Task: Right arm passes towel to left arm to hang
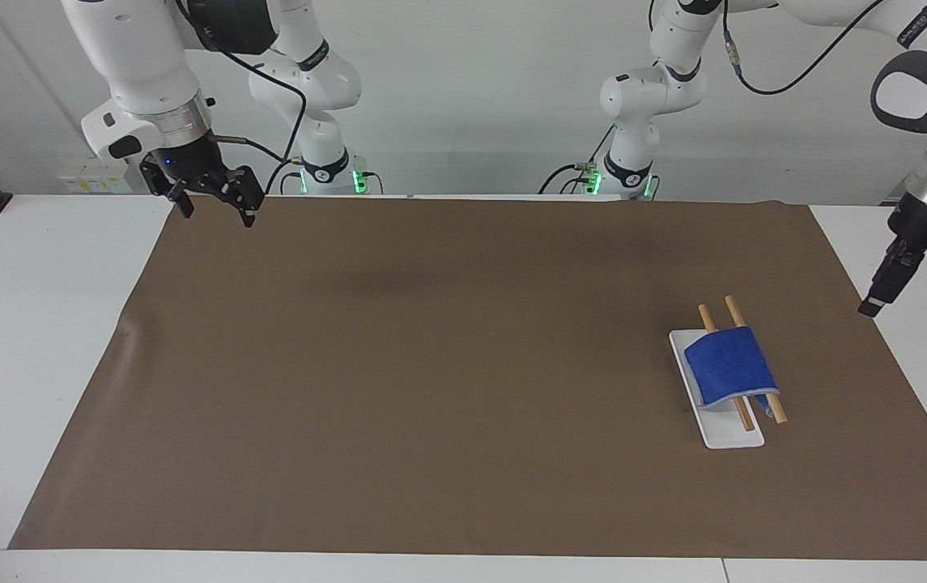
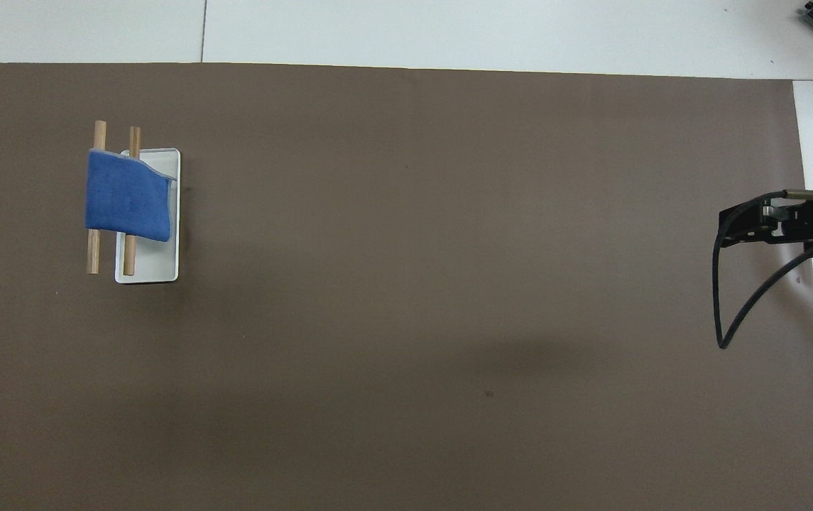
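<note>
The blue towel hangs draped over two wooden rods of a small rack with a white base, toward the left arm's end of the table. My left gripper is raised over the white table just off the mat's edge, apart from the rack, open and holding nothing. Over the mat's corner at the right arm's end, my right gripper hangs open and empty.
A brown mat covers most of the white table. A black cable loop from the right arm hangs over the mat's edge. Nothing else lies on the mat.
</note>
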### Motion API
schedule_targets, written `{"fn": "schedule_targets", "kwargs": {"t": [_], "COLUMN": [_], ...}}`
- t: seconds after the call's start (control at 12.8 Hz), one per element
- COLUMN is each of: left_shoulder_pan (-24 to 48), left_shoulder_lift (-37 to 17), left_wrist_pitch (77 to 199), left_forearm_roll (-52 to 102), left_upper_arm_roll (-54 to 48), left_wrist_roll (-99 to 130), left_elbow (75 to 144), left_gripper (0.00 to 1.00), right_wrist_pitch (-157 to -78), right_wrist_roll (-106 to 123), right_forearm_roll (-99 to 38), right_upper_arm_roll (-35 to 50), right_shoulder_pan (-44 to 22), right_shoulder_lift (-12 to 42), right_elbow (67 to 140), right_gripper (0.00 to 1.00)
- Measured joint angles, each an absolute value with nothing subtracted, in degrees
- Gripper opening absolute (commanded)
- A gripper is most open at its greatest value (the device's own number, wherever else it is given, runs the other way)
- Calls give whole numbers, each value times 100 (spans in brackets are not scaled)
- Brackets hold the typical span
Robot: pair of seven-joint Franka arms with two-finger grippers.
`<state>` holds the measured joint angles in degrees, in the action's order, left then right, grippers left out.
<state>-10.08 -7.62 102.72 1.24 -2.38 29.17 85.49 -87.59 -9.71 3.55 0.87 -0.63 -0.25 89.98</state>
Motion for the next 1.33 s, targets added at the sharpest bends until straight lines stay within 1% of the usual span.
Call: {"fn": "schedule_targets", "kwargs": {"t": [0.08, 0.16, 0.39, 0.55, 0.63, 0.86, 1.17, 1.33], "left_shoulder_pan": [-959, -922, -796, -676, -620, -566, -568, -568], "left_shoulder_lift": [-728, -666, -467, -430, -408, -183, -24, 50], "left_wrist_pitch": [9931, 9674, 9282, 9044, 8951, 8814, 8869, 9224], "left_forearm_roll": [124, 124, 106, -14, -70, -85, -141, -293], "left_upper_arm_roll": [-230, -228, -227, -232, -234, -243, -189, -182], "left_wrist_roll": [2500, 2122, 1427, 1044, 899, 628, 71, -130], "left_elbow": [8422, 8353, 8325, 8287, 8261, 8263, 8574, 8878], "left_gripper": [87, 86, 86, 87, 89, 99, 100, 100], "right_wrist_pitch": [-8759, -8759, -8759, -8759, -8759, -8759, -8759, -8759], "right_wrist_roll": [-912, -868, -857, -857, -857, -857, -857, -857], "right_forearm_roll": [345, 334, 331, 331, 331, 330, 330, 330], "right_upper_arm_roll": [87, 86, 85, 76, 72, 71, 71, 71], "right_shoulder_pan": [-63, -63, -63, -63, -62, -62, -62, -62], "right_shoulder_lift": [-25, -26, -27, -27, -27, -27, -27, -27], "right_elbow": [8998, 8998, 8998, 8999, 8999, 9001, 9002, 9003], "right_gripper": [100, 100, 100, 100, 100, 100, 100, 100]}}
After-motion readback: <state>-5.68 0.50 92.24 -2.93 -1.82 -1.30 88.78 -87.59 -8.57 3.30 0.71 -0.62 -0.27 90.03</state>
